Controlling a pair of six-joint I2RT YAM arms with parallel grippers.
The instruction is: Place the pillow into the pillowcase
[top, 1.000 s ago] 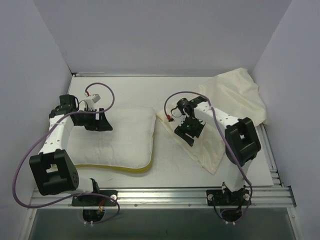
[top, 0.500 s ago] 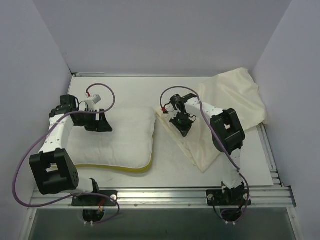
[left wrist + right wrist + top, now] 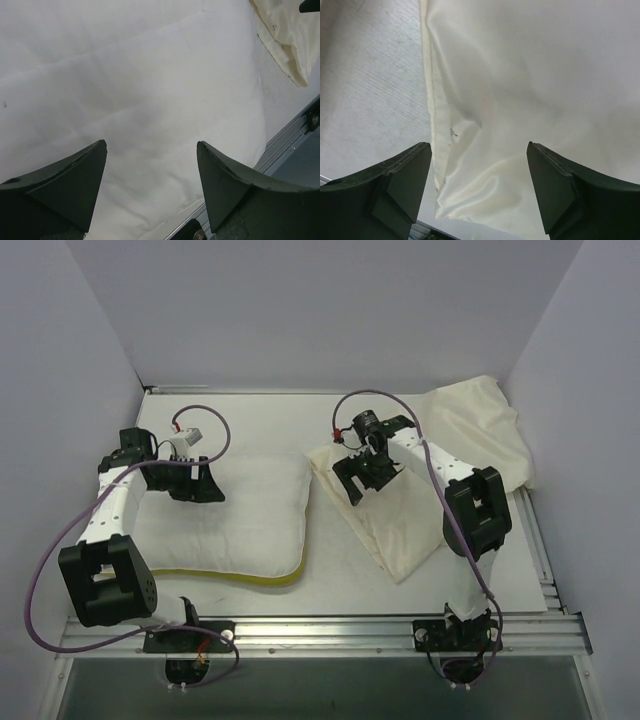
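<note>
Pale grey walls box in a white bench (image 3: 335, 585) on three sides, with a metal rail (image 3: 330, 632) running along the bottom of the overhead view where the two arms are bolted down.

So the plump white padded pillow (image 3: 250, 515) lies flat at centre-left of that view, and its yellow band (image 3: 235, 578) runs along the lower edge. The thin, wrinkly cream fabric pillowcase (image 3: 410, 525) is over on the right. It stretches diagonally from the upper right corner, where it bunches up against the wall, down toward the middle. Its left edge sits just beside the pillow's right edge, with the two meeting at their upper corners and bench between them only lower down.

The left claw (image 3: 203, 483) is over the pillow's upper left corner. From its wrist camera the left claw (image 3: 152, 145) stands wide, with nothing but pillow (image 3: 150, 75) surface showing between the dark fingers. I can't tell if the tips actually press into it. A bit of pillowcase (image 3: 285, 35) peeks in at the upper right of that frame.

The right claw (image 3: 358, 478) is over the left end of the pillowcase. Its wrist view shows the right claw (image 3: 479, 145) spread wide too, gripping nothing, with the pillowcase (image 3: 530, 75) seam edge running down between the fingers and bare bench on the left.

A purple cable (image 3: 40, 570) loops off the left arm.
</note>
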